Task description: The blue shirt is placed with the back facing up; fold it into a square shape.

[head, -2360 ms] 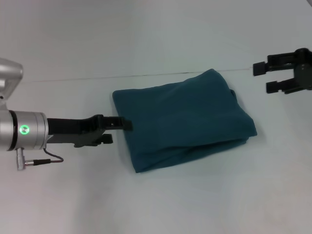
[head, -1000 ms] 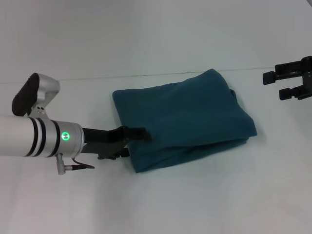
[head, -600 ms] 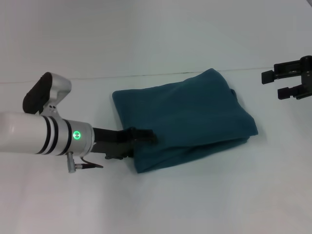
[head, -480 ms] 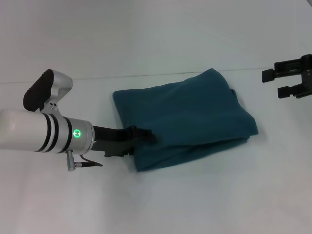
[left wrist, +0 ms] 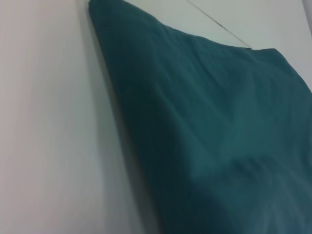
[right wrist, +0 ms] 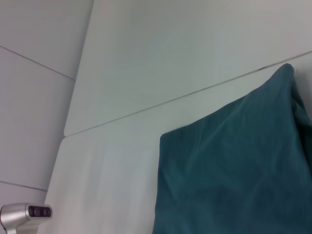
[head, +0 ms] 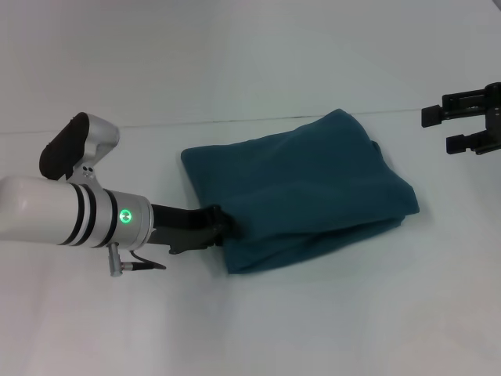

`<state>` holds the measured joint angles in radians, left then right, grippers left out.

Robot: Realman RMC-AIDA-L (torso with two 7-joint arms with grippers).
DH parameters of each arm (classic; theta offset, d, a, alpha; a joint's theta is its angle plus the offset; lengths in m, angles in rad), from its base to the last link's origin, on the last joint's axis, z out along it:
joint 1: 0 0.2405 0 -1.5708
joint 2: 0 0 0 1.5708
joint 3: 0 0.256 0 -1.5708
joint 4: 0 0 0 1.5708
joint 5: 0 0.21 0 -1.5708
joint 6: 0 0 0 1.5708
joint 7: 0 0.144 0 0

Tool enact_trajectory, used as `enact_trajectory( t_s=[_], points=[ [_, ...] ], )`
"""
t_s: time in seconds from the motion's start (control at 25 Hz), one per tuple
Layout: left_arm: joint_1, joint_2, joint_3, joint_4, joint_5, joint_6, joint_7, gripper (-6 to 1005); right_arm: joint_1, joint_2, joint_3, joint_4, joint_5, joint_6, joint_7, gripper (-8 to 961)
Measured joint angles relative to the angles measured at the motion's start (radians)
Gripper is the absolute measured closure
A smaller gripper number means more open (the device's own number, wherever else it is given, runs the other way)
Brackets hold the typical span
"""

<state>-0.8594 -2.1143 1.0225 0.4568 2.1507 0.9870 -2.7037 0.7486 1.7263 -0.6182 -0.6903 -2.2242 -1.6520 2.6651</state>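
The blue shirt (head: pixel 301 188) lies on the white bench (head: pixel 250 329), already folded into a thick, roughly square bundle, skewed a little so one corner points far-right. The left end effector (head: pixel 221 222) is right at the shirt's near-left edge, its tip buried against or under the cloth; whether it is open or closed on a layer, I cannot tell, as the fabric hides the fingers. The left wrist view shows teal cloth filling the right side of the frame, close up, with the left edge running along the bench.

Over on the far right, the right end effector (head: pixel 468 120) hangs clear of the shirt, fingers apart, holding nothing.

Here's the danger as I read it. A low sideways push on that edge may shove the whole bundle rightward instead of tidying it, bunching the lower layers and bulging the near edge, which already looks uneven. If the tip is under the top layers, lifting could peel the fold open and undo the square. Soft cotton slides easily on a smooth bench, and nothing is pinning the far side, so the stack may rotate rather than straighten.
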Motion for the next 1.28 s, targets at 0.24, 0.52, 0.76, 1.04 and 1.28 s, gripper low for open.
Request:
enact_trajectory(
  t_s=[0.24,0.52,0.76,1.04,1.28],
  points=[
    [0.001,-0.007,-0.001,0.012,0.000,0.009,0.000,816,-0.001,0.001,0.000,0.000,0.000,0.002,0.000,38],
    [0.053,-0.022,-0.003,0.083,-0.001,0.096,-0.005,921,-0.007,0.002,0.012,0.002,0.000,0.002,0.000,38],
    [0.164,-0.041,-0.003,0.211,-0.001,0.197,-0.027,962,-0.008,0.004,0.013,0.002,0.000,0.004,0.001,38],
    [0.263,-0.031,-0.027,0.256,0.001,0.241,-0.029,930,-0.004,0.007,0.012,0.003,0.000,0.006,0.000,39],
    [0.282,-0.010,-0.129,0.258,0.072,0.256,-0.022,903,-0.004,0.009,0.012,0.003,0.000,0.006,0.000,38]
  ],
)
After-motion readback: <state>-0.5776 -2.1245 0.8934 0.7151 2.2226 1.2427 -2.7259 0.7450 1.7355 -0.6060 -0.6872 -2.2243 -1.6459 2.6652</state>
